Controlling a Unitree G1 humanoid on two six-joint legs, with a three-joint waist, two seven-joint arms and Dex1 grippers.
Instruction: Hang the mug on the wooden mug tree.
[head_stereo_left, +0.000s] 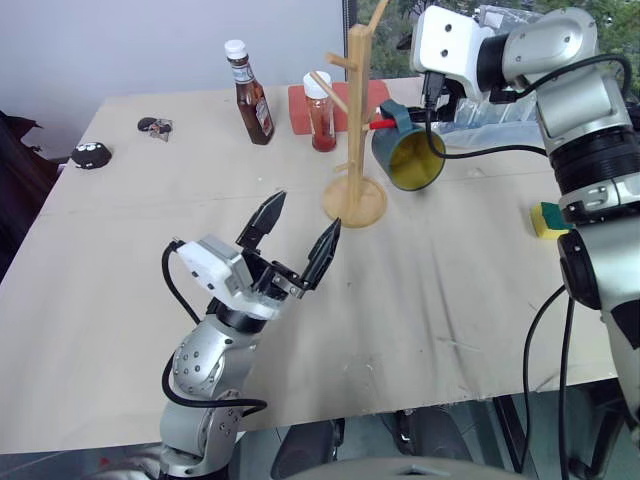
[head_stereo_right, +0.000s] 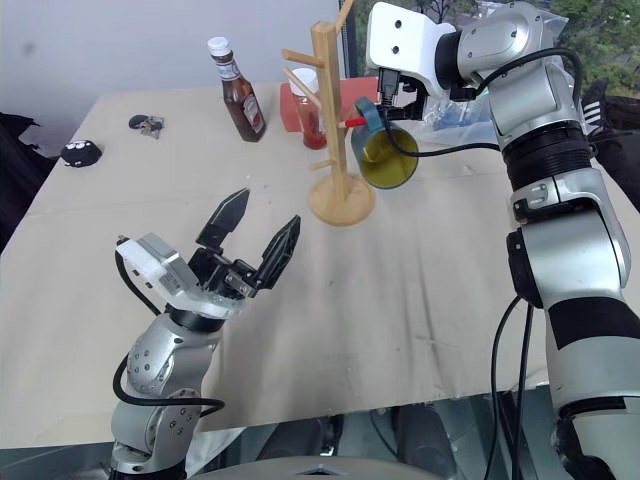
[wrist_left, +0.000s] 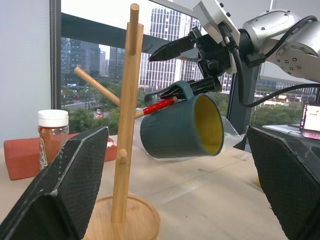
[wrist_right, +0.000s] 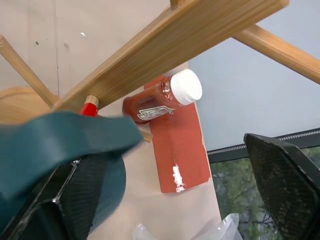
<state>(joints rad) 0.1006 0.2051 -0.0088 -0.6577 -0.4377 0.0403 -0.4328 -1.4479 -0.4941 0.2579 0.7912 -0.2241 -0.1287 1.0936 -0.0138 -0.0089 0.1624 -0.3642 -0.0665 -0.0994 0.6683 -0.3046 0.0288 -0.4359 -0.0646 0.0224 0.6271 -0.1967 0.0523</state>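
1. Fingers of the right gripper (wrist_left: 192, 62) are spread wide around the handle of the mug (head_stereo_left: 410, 150), one above and one below it, not clamping.
2. One mug, teal with a yellow inside, hangs by its handle on a red-tipped peg of the wooden mug tree (head_stereo_left: 356, 130), tipped on its side, mouth facing away from the post.
3. One mug tree stands upright on its round base on the tabletop (head_stereo_left: 450, 290).
4. Left gripper (head_stereo_left: 290, 240) hovers well short of the tree, its two fingers spread, nothing between them.
5. Two bottles behind the tree: one brown sauce bottle (head_stereo_left: 250, 95), one red spice jar (head_stereo_left: 320, 112).
6. One yellow sponge (head_stereo_left: 547, 218) lies near the right edge.
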